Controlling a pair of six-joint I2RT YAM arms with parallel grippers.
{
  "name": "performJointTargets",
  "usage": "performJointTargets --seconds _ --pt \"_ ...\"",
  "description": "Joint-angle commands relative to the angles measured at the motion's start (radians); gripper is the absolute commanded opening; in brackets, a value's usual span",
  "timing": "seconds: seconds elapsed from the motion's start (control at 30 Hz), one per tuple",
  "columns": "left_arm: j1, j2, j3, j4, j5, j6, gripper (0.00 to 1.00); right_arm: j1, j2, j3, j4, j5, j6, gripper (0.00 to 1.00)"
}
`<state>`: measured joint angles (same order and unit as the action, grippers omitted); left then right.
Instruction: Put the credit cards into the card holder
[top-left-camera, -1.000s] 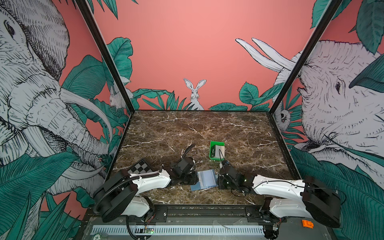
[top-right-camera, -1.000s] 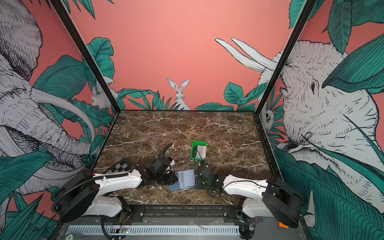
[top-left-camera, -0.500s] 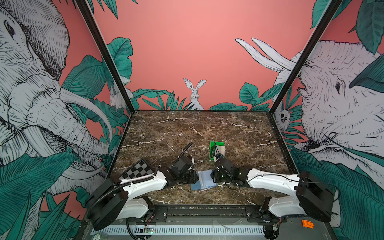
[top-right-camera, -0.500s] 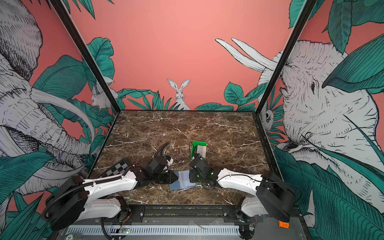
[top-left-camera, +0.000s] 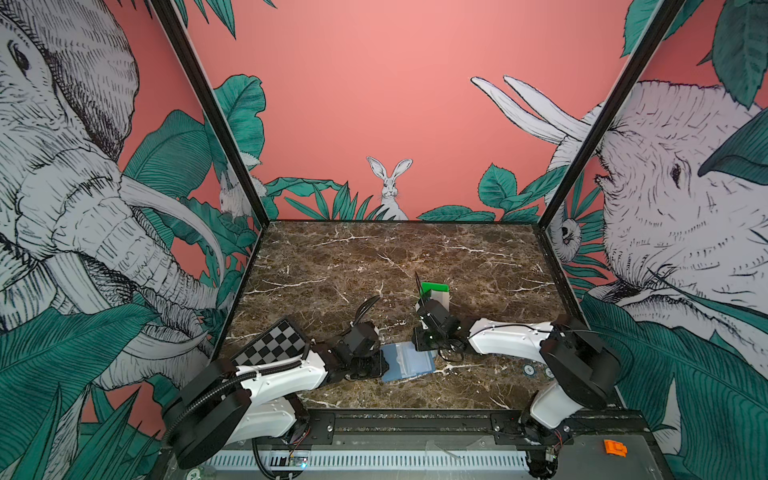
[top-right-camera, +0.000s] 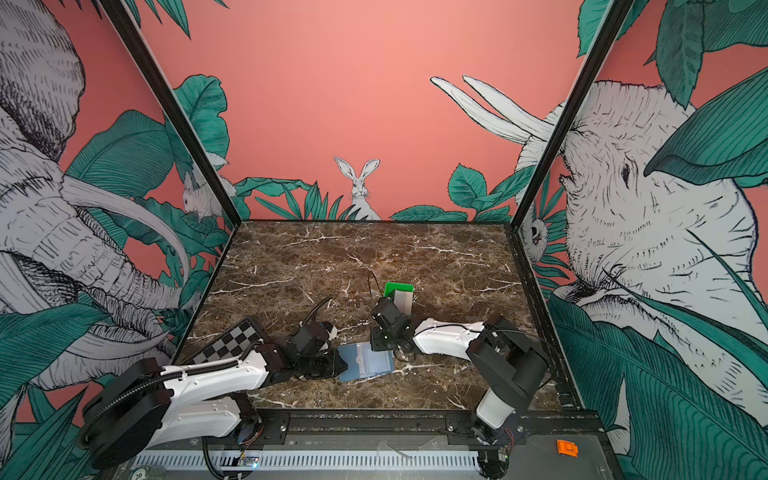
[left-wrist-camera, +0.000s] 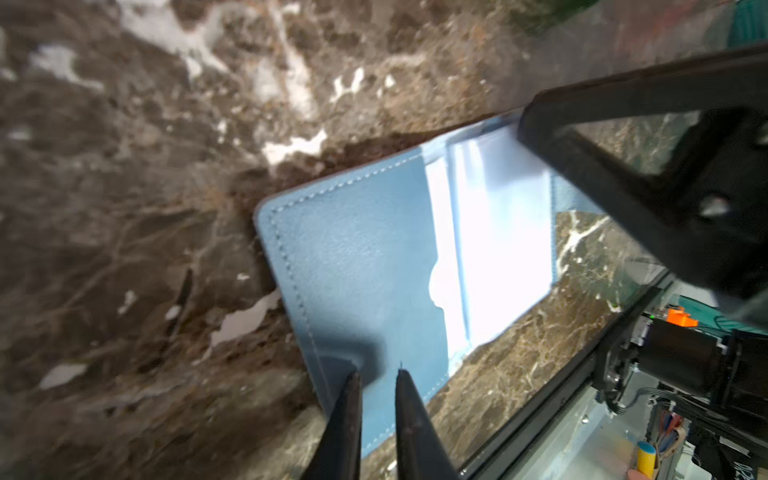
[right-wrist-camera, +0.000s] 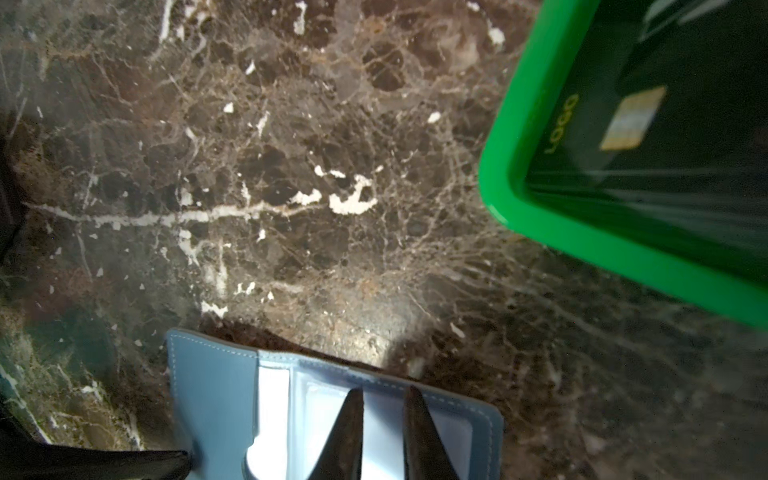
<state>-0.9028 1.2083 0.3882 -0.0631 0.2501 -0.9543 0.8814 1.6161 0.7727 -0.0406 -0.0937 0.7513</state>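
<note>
Plastic, thin and glossy, the credit cards (top-left-camera: 439, 297) sit in the green tray (top-left-camera: 434, 286), which stands just beyond the card holder (top-left-camera: 407, 361) on its far side, near it but not touching. In both top views a pale card (top-right-camera: 403, 301) leans up out of the tray. The right wrist view shows a black card (right-wrist-camera: 665, 62) with a gold chip and "LOGO" lettering inside the rim. How many cards there are I cannot tell.

They look light and stiff but slippery, with almost no thickness to catch. The better hold is probably on a raised free edge, pinching the two faces, not prising a card off the tray floor.

The card holder lies open and flat on the marble surface (top-left-camera: 374, 257), clear pockets facing up. It looks soft and limp, so it will likely slide or fold unless one flap is pinned while a card enters at the notched pocket mouth.

The left gripper (left-wrist-camera: 377, 372) is at the holder's stitched blue flap, its jaws barely parted and holding nothing, with the tips on or just above the flap. The right gripper (right-wrist-camera: 382, 390) is over the holder's opposite half, above the clear pockets, its jaws also nearly together and empty. Whether either one presses on the holder I cannot tell.
</note>
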Motion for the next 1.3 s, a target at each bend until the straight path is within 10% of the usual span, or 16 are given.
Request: performJointTargets --seconds 0.0,0.57,1.27 --pt "-0.005 0.023 -0.022 0.043 -0.013 -0.013 0.18 -0.004 -0.007 -0.068 0.027 -0.011 0.015 0.19" --pt "-0.001 0.109 0.051 0.029 -0.016 0.075 0.18 0.002 -0.242 -0.182 -0.023 0.035 0.045 0.20" --pt "0.053 0.106 0.073 -0.050 -0.039 0.157 0.18 0.043 -0.169 -0.179 0.004 0.018 0.092 0.21"
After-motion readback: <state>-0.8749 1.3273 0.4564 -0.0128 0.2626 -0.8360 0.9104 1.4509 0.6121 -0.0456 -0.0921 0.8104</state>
